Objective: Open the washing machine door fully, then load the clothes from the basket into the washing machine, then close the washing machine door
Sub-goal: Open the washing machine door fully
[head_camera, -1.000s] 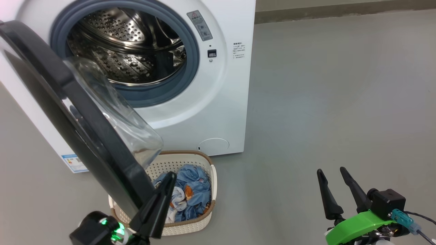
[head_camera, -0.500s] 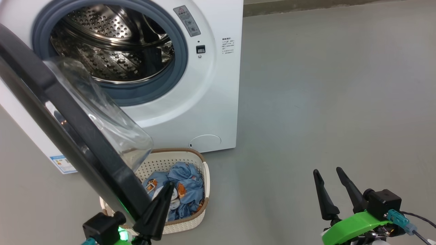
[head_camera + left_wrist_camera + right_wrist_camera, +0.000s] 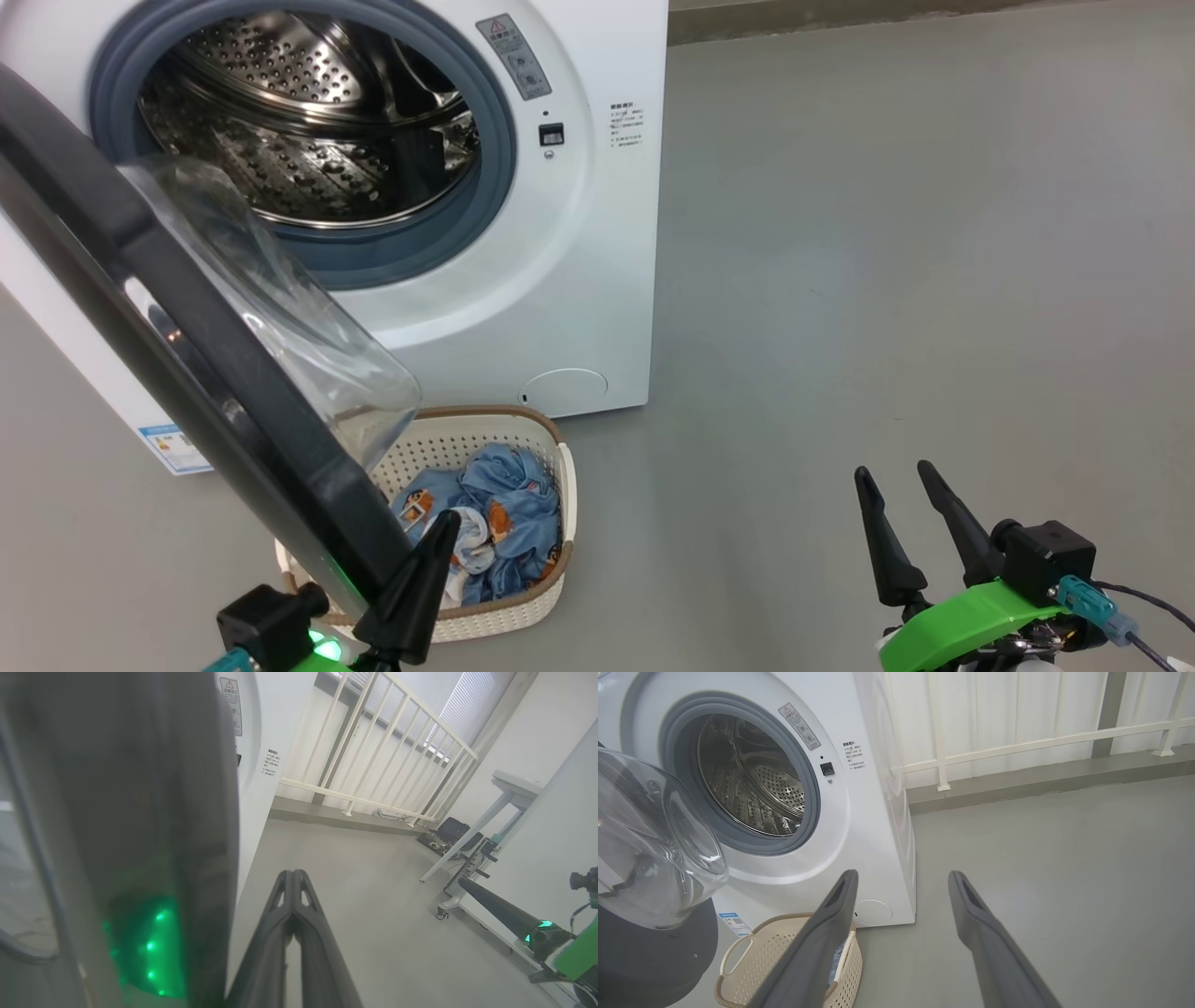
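While my left gripper [image 3: 442, 525] is pinched empty, the washing machine door [image 3: 187, 308] stands just left.
I see the clothes [image 3: 509, 523] past its tip.

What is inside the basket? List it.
The basket holds light blue clothes with orange-and-brown prints and a white piece. The open washing machine door covers its left part, so anything there is hidden.
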Tool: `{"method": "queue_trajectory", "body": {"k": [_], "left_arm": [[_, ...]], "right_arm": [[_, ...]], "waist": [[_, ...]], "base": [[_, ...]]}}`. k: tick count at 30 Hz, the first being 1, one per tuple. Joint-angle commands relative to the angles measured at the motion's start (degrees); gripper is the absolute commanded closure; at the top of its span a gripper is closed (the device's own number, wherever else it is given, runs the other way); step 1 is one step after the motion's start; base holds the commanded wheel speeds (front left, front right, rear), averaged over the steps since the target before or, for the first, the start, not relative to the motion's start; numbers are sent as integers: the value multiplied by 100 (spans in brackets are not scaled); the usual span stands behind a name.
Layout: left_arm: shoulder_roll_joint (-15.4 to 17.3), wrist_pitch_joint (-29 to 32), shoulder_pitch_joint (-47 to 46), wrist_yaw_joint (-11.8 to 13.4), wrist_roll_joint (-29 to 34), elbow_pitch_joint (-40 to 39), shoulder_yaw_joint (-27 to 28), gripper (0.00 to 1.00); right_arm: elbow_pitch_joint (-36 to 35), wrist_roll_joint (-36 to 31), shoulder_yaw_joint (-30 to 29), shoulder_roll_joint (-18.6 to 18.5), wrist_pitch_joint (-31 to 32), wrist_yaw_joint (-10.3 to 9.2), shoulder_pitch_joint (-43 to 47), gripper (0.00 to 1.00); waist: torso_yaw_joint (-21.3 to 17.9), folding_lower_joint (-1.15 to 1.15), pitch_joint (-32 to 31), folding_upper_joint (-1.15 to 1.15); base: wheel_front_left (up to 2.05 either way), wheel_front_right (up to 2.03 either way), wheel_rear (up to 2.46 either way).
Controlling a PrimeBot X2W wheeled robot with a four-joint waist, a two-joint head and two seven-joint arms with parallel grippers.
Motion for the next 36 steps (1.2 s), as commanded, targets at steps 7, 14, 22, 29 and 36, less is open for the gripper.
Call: {"method": "queue_trajectory", "body": {"k": [7, 14, 22, 29, 36], "left_arm": [[76, -124, -315, 20, -83, 4, 436, 100], [182, -146, -156, 33, -92, -16, 557, 100], [253, -154, -78, 84, -114, 20, 671, 100], [330, -158, -20, 124, -162, 45, 779, 100], [394, -160, 54, 201, -155, -19, 833, 100]], "right_arm": [[-60, -94, 191, -37, -71, 25, -200, 0], [-15, -51, 210, -46, -71, 25, -184, 0], [12, -37, 206, -38, -71, 25, -182, 0], [29, -18, 172, -17, -71, 25, -178, 0], [52, -3, 125, 1, -71, 25, -161, 0]], "waist": [[75, 0, -36, 0], [235, 0, -77, 0], [491, 0, -109, 0], [817, 0, -121, 0], [1174, 0, -164, 0]], "base": [[0, 0, 0], [0, 0, 0], [0, 0, 0], [0, 0, 0], [0, 0, 0]]}}
